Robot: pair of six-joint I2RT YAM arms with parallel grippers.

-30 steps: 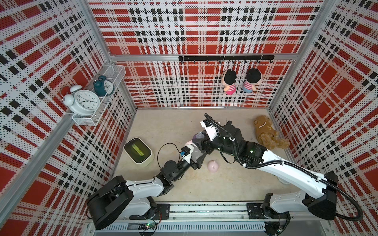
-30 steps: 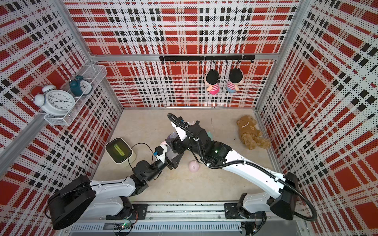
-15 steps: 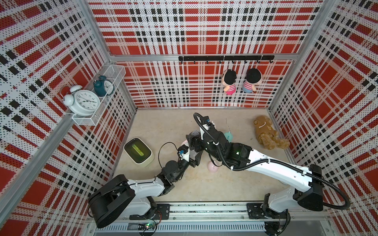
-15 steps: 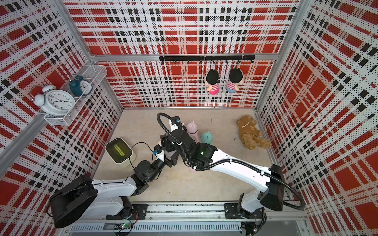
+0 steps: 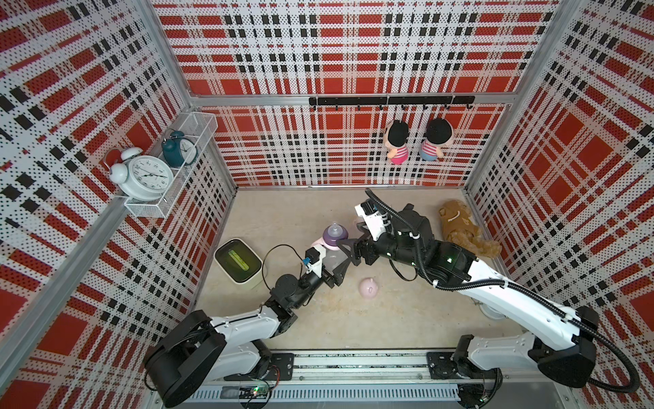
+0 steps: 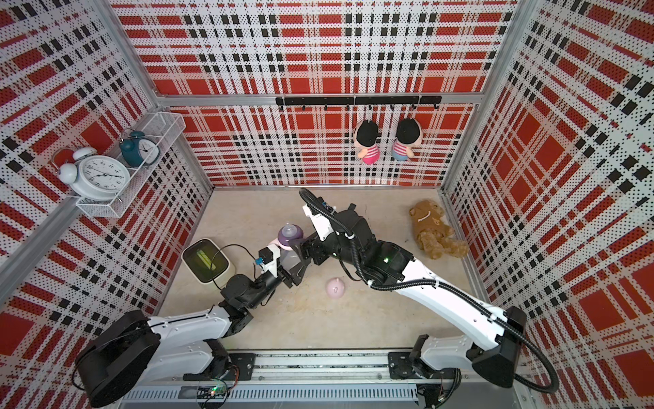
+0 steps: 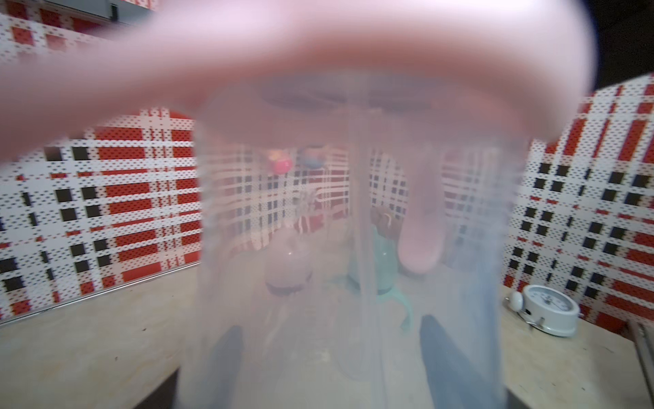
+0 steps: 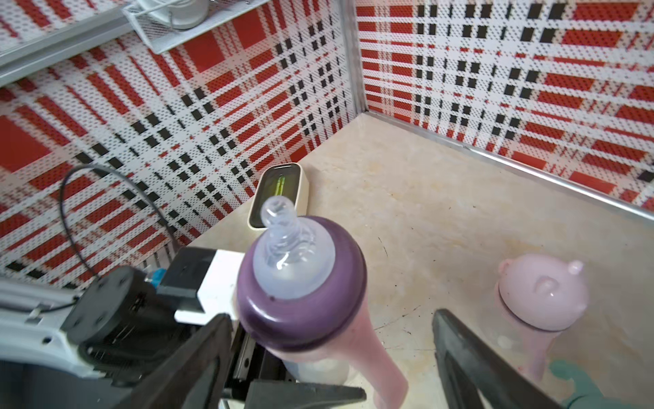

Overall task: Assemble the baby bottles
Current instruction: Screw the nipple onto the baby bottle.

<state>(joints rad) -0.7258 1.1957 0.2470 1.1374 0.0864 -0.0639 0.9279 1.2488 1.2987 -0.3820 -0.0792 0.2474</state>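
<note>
A baby bottle [image 5: 332, 244] [image 6: 288, 240] stands upright, clear, with a purple nipple collar [image 8: 300, 283] and a pink handle ring. My left gripper [image 5: 331, 271] [image 7: 332, 371] is shut on its clear body, which fills the left wrist view. My right gripper [image 5: 348, 253] [image 8: 329, 371] is open, its fingers [image 8: 198, 354] on either side of the collar without touching it. A second bottle with a pink eared cap [image 8: 541, 294] stands behind, and a teal handle [image 8: 573, 386] shows beside it. A loose pink eared cap [image 5: 368, 288] [image 6: 335, 288] lies on the floor.
A white box with a dark green top [image 5: 237, 260] [image 6: 205, 260] sits by the left wall. A brown plush [image 5: 460, 230] lies at the right wall. A white alarm clock [image 7: 545, 311] lies on the floor. A wire shelf [image 5: 141, 209] holds two clocks, and two dolls [image 5: 398, 141] hang on the back wall.
My right gripper's jaws have opened wider around the purple collar. The right arm swung left over the bottle and came back to the right. The left arm stayed put with the bottle.
</note>
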